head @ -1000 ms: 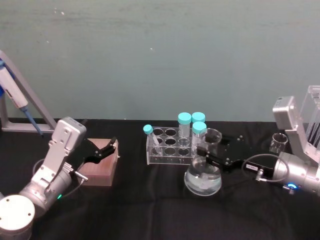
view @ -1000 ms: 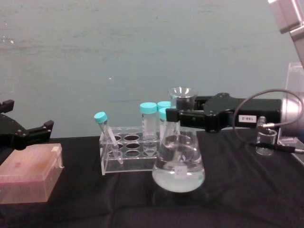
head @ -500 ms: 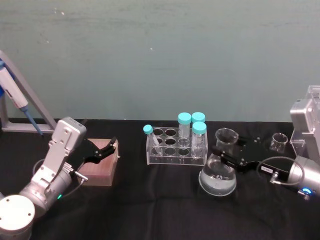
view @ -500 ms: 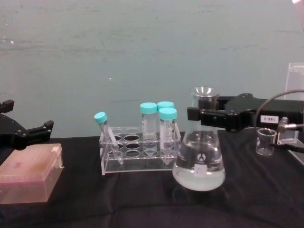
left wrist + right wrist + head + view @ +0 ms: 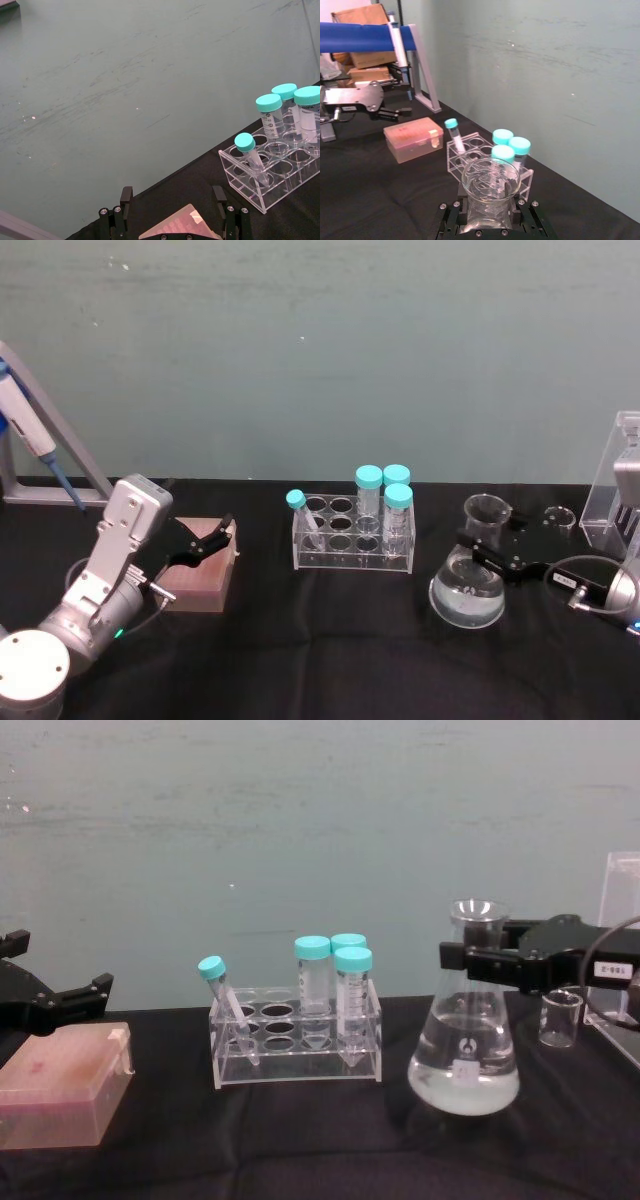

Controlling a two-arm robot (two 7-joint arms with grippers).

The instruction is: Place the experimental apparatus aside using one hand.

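Flask point(image 5: 464, 1055) neck clamped in right pincer point(image 5: 478, 960), at 3 o'clock from tube rack point(image 5: 296, 1040). Left pincer point(image 5: 205, 543) agape above pink box point(image 5: 201, 575), 9 o'clock side of worktop point(image 5: 320, 660).

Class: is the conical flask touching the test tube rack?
Apart. The chest view shows bare black cloth between the flask and the rack.
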